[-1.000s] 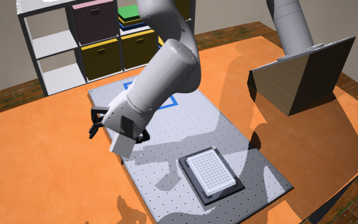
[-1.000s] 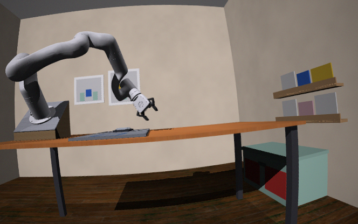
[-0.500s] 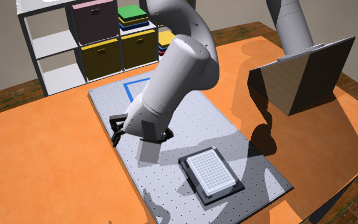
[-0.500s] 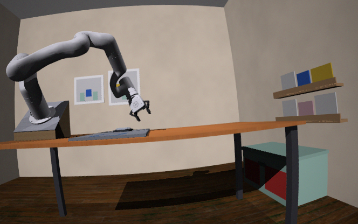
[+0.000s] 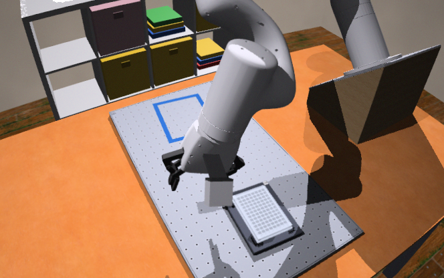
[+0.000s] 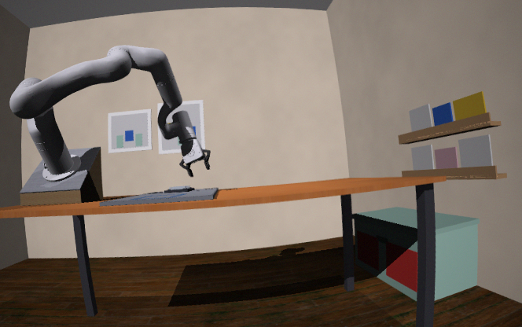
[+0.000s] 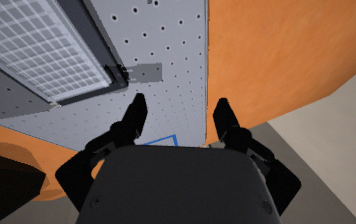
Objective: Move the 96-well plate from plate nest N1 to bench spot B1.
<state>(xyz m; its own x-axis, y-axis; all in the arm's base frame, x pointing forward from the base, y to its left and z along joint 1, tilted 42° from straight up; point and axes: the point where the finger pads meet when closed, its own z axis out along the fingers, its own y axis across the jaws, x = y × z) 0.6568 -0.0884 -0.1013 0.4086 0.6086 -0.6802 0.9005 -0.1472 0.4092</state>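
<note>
Right way up: white gridded 96-well plate (image 5: 261, 212) flat in dark nest (image 5: 297, 232); gripper (image 7: 180, 119) wide open, empty.

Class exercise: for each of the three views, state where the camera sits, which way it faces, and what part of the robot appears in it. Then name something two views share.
Top: high above the bench, looking down on the perforated deck; shows the arm and open claw.
Exterior: out in the room, near table height, facing the wall; shows the whole arm and its pedestal.
Wrist: behind the claw, looking down past both fingers.
Shared: top and wrist both show the 96-well plate in its nest and the blue outline.
</note>
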